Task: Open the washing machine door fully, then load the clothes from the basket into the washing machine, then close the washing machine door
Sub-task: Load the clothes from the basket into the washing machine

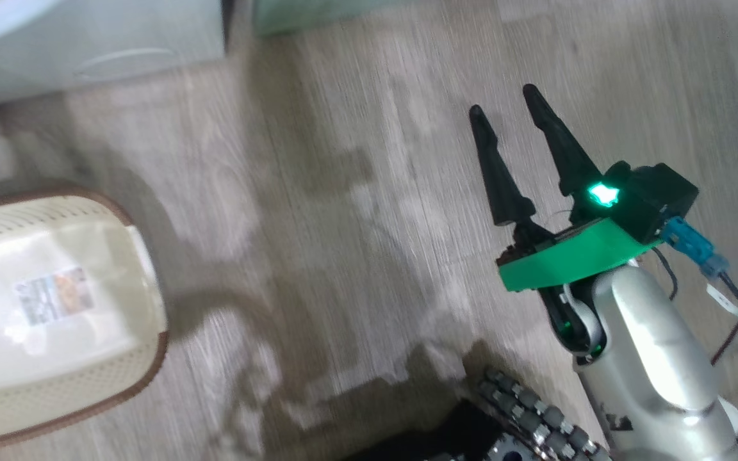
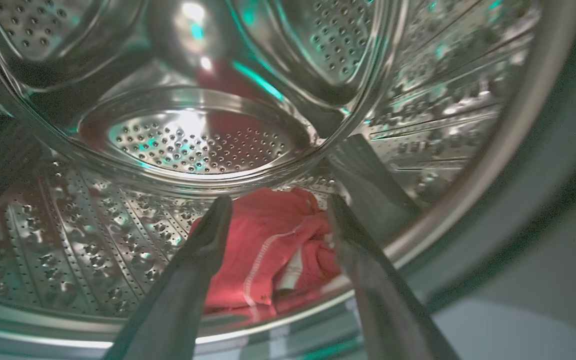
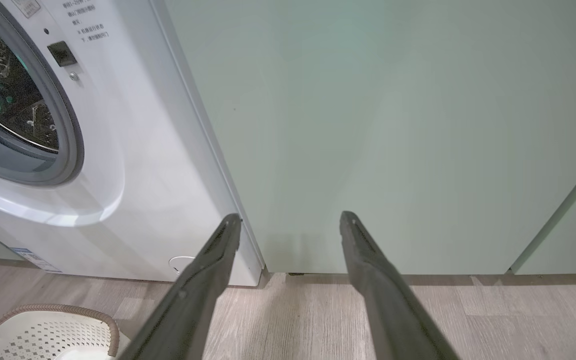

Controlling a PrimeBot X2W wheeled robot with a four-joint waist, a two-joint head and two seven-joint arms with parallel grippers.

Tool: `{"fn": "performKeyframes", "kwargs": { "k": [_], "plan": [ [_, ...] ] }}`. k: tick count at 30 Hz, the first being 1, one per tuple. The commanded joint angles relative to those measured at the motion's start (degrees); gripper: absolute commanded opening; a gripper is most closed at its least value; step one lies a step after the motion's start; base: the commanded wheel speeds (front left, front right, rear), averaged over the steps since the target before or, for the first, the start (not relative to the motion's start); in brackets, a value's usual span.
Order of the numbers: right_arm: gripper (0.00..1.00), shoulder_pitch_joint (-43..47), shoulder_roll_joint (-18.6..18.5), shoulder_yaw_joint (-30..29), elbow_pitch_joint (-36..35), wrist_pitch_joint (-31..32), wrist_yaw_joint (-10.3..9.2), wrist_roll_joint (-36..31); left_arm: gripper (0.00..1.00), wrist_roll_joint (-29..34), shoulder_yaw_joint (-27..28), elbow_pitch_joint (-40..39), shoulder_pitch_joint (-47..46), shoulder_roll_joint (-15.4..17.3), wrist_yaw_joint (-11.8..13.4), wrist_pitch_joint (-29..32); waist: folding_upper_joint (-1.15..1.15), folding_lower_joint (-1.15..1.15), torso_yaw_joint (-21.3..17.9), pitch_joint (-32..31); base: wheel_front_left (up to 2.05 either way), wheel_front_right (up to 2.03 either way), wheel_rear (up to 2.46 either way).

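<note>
Left wrist view: the left gripper (image 2: pixel 280 200) stands released inside the washing machine (image 2: pixel 68 240); the clothes (image 2: pixel 268 250) lie just ahead of its tips, apart; it should probably retreat straight backward.

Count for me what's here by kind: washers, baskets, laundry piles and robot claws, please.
Washing machine: 1
Basket: 1
Pile of red clothes: 1
Grippers: 2, left gripper, right gripper
Total: 5

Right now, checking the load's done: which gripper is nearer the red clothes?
Left: left gripper is inside the drum, by the clothes; right gripper is outside, over the floor.
</note>
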Motion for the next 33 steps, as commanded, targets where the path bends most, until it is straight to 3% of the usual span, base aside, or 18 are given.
{"fn": "performKeyframes", "kwargs": {
  "k": [1, 14, 26, 33],
  "plan": [
    [1.00, 2.7, 0.3, 0.1, -1.2, -0.4, 0.00, -0.4, 1.00, -0.2, 0.6, -2.6, 1.2, 1.9, -0.2, -0.5, 0.00, 0.00, 2.0, -3.2, 0.00, 0.00, 0.00],
    [1.00, 7.3, 0.3, -3.4, 1.2, -0.4, 0.00, -3.7, 1.00, -3.7, 0.2, -9.3, 19.3, -4.3, -1.0, -0.5, 0.00, 0.00, 8.6, -16.1, 0.00, 0.00, 0.00],
    [1.00, 12.6, 0.3, -5.4, 2.0, -0.4, 0.00, -5.7, 1.00, -5.9, 0.9, -24.1, 41.1, -11.2, -1.0, -0.5, 0.00, 0.00, 14.7, -25.9, 0.00, 0.00, 0.00],
    [1.00, 15.7, 0.3, -6.4, 2.7, -0.4, 0.00, -6.3, 1.00, -3.2, 3.0, -32.3, 52.5, -15.7, -0.4, -0.5, 0.00, 0.00, 17.3, -31.4, 0.00, 0.00, 0.00]
  ]
}}
